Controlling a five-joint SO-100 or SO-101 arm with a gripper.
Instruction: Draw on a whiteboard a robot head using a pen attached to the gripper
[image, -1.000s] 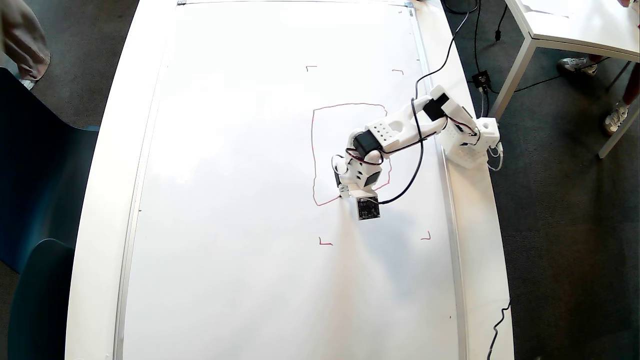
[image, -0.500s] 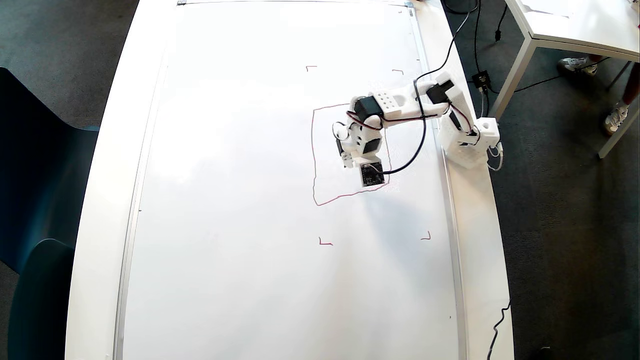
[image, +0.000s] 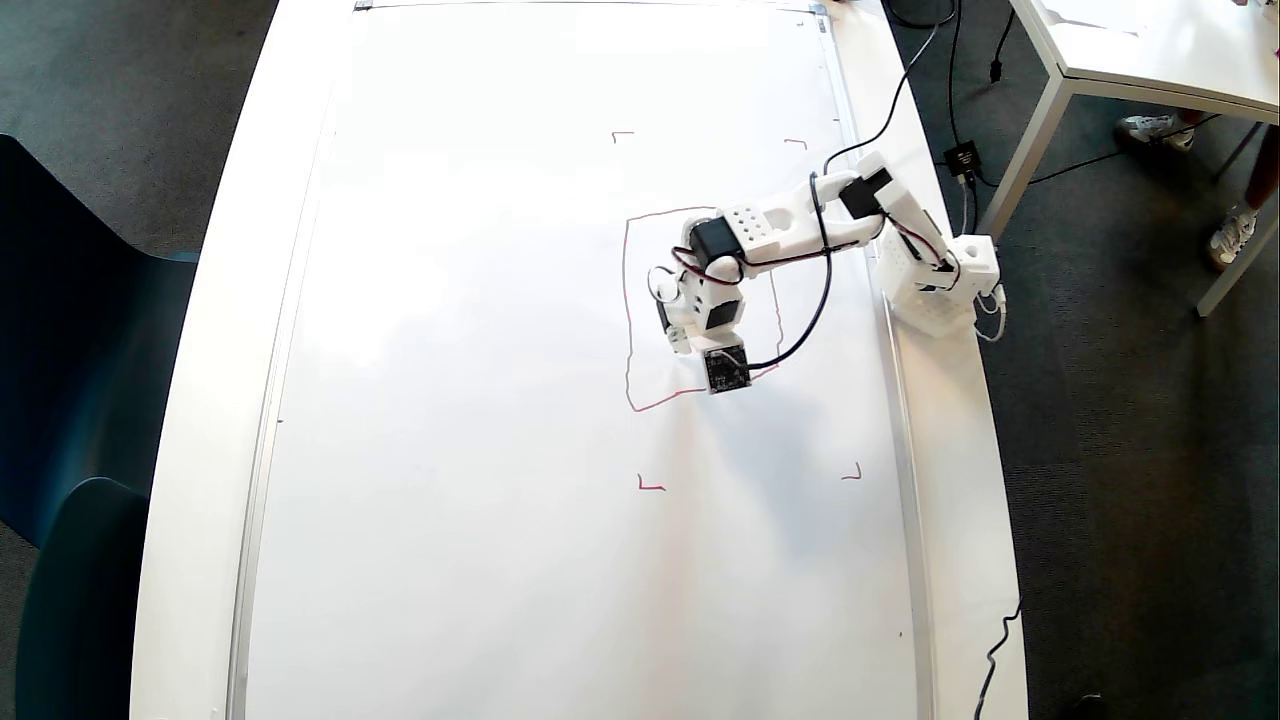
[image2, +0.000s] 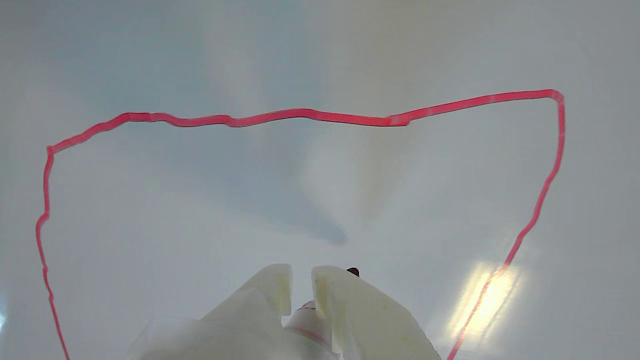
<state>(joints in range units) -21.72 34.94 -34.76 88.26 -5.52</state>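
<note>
Our gripper (image2: 301, 284), higher than half a second ago, hovers inside the red outline.
Jaws clamp the pen (image2: 311, 317); the robot head (image: 626, 300) on the whiteboard (image: 480, 400) has only its outline, so features come next.

A glossy white board (image: 500, 400) with a thin silver frame is seen beneath the gripper (image2: 301, 280). On it, a wobbly red outline (image2: 310, 116), closed on the sides in view, is drawn around the gripper; nothing is drawn in the part of its interior that is seen. A pen (image2: 353, 271) is clamped between the white fingers, only its dark red tip being seen just beyond them.
</note>
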